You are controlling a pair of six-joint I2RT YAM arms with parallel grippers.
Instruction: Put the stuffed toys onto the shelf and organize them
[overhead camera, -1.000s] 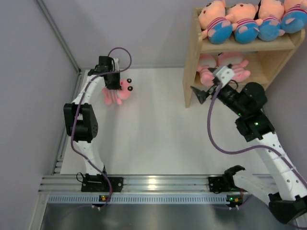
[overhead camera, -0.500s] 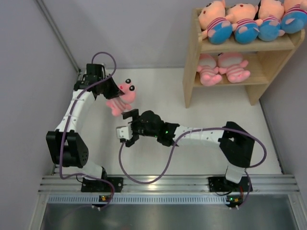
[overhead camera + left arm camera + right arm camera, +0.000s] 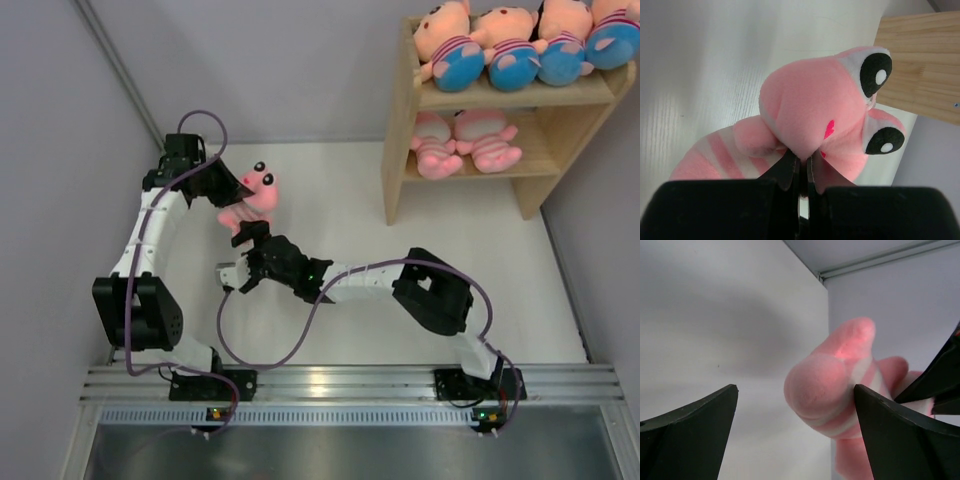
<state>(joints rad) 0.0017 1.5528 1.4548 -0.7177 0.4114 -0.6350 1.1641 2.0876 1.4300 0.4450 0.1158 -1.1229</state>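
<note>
An all-pink striped stuffed toy [image 3: 256, 194] hangs above the white table at the left. My left gripper [image 3: 232, 188] is shut on it; in the left wrist view the fingertips [image 3: 790, 165] pinch the plush [image 3: 815, 100] under its head. My right gripper [image 3: 238, 258] reaches across from the right and is open just below the toy. In the right wrist view the toy's striped lower end [image 3: 832, 385] sits between the wide-apart fingers, close to the right one [image 3: 900, 435]. The wooden shelf [image 3: 400, 130] stands at the back right, with several blue-bottomed toys [image 3: 510, 45] on top and two pink ones [image 3: 465, 140] on the lower tier.
Grey walls close the table in on the left and at the back. A metal rail [image 3: 330, 385] runs along the near edge under both arm bases. The right arm's purple cable [image 3: 300, 340] loops over the table in front of the toy.
My right arm has swung from the shelf across to the left and now sits under the toy. My left arm has raised the toy and drawn back slightly to the left.
</note>
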